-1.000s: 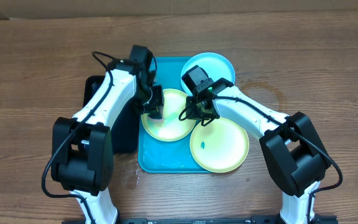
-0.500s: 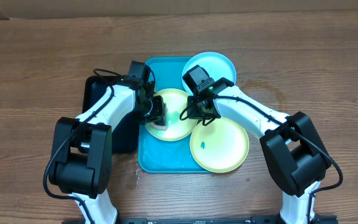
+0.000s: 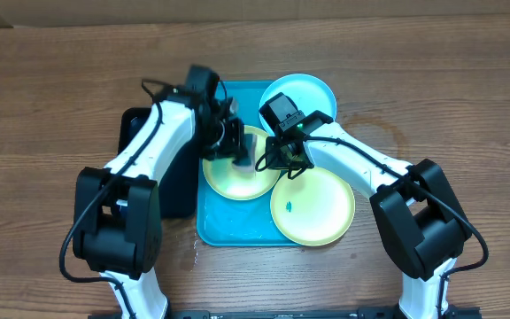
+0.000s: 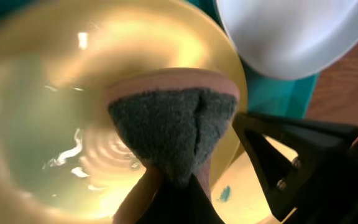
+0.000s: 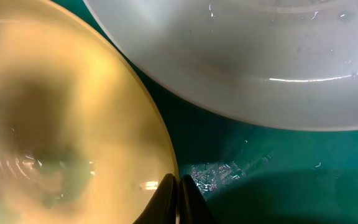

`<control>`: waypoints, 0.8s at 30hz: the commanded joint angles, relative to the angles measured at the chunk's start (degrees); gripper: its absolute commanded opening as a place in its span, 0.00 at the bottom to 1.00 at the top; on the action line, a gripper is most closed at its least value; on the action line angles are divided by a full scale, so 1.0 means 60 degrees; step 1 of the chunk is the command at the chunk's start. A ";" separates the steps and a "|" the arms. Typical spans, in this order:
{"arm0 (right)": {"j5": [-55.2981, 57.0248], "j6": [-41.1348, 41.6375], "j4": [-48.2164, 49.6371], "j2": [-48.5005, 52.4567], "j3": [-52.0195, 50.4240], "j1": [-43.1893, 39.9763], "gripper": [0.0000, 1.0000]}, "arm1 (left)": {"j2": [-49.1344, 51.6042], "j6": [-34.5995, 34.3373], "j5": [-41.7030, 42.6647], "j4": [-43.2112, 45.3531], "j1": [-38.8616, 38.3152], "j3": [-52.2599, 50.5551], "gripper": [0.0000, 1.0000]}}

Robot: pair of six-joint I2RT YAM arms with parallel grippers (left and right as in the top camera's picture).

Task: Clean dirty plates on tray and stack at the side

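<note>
A yellow-green plate (image 3: 235,177) lies wet in the turquoise tray (image 3: 228,232). My left gripper (image 3: 236,147) is shut on a sponge (image 4: 173,127) with a dark scouring face and presses it on this plate (image 4: 36,93) near its upper right part. My right gripper (image 3: 277,161) is shut on the same plate's right rim (image 5: 166,168). A second yellow-green plate (image 3: 317,208) with a small blue smudge (image 3: 288,208) overlaps the tray's right edge. A light blue plate (image 3: 301,92) rests at the tray's far right corner and shows in the right wrist view (image 5: 260,62).
A smaller black tray (image 3: 172,186) lies against the turquoise tray's left side, under my left arm. Water glistens on the tray floor (image 5: 222,174). Bare wooden table (image 3: 51,106) lies on all sides.
My left gripper has moved the sponge a little to the right on the plate. The right gripper has kept its hold on the rim and has not moved.
</note>
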 commanded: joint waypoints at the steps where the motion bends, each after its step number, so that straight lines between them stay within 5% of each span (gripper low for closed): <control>1: -0.0015 0.0036 0.0047 -0.0036 -0.0018 0.0036 0.04 | 0.0000 0.0211 -0.1778 -0.0390 -0.0117 0.0459 0.04; 12: -0.0018 0.0036 0.0044 -0.0036 -0.0018 0.0036 0.04 | 0.0087 -0.0062 -0.3588 0.0131 -0.0390 -0.0641 0.04; 24: -0.0018 0.0036 0.0047 -0.0036 -0.0018 0.0036 0.04 | 0.0087 0.0240 -0.2466 0.1585 -0.0390 -0.2477 0.04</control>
